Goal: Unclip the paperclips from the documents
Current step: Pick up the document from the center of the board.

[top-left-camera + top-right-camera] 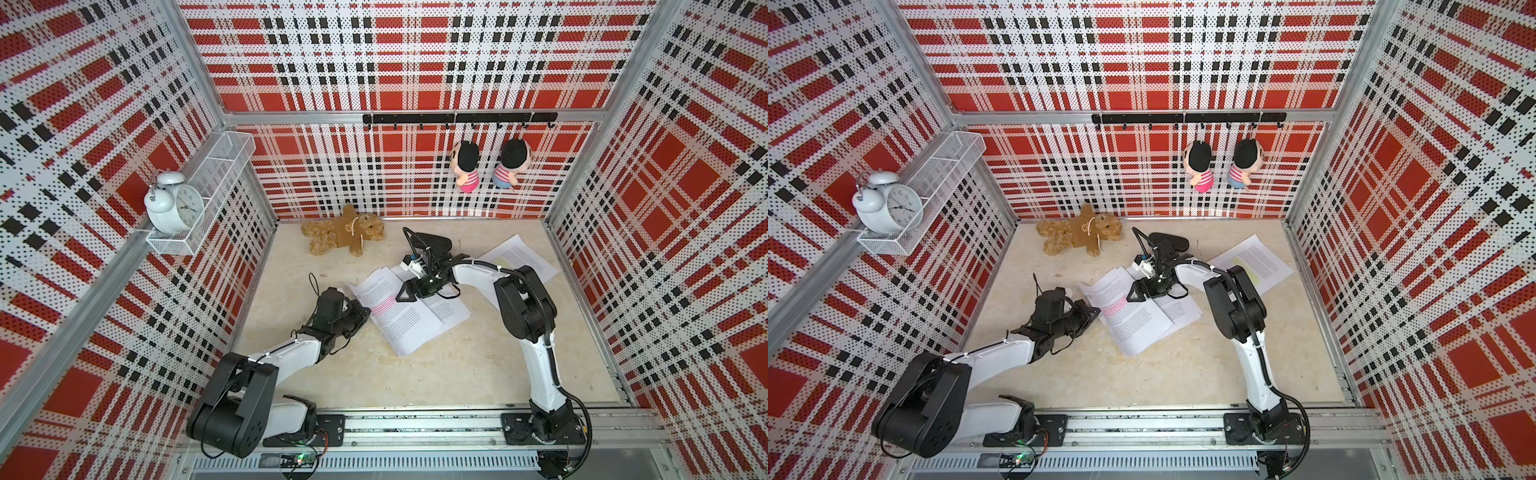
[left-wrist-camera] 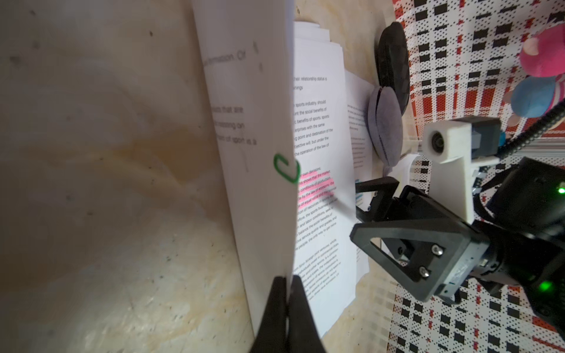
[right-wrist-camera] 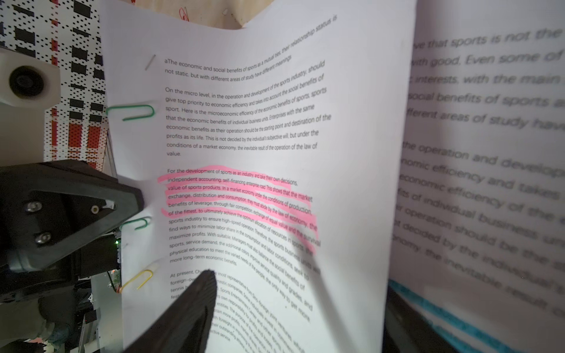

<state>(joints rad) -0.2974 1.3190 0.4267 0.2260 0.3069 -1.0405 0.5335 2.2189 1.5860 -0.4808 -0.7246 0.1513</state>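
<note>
**Fig.** Beige marbled table (image 1: pixel 457 374) inside red-black-white plaid walls (image 1: pixel 415 62). Clock (image 1: pixel 176 201) on wire shelf (image 1: pixel 226 156) at left, teddy (image 1: pixel 345 232) upper centre. L fingers (image 2: pixel 272 311) pinched tight on upturned edge of pink-band doc (image 1: pixel 395 316), frame centre. Along that edge: green paperclips (image 3: pixel 134 111) and a yellow clip (image 3: pixel 137 279). R fingers (image 3: pixel 195 305) spread apart over same doc; contact w/ page unclear. Yellow-band doc (image 1: pixel 519 257) lies right of centre.

Documents (image 3: pixel 351 146) matt paper; paperclips (image 3: pixel 134 111) glossy coated wire.
</note>
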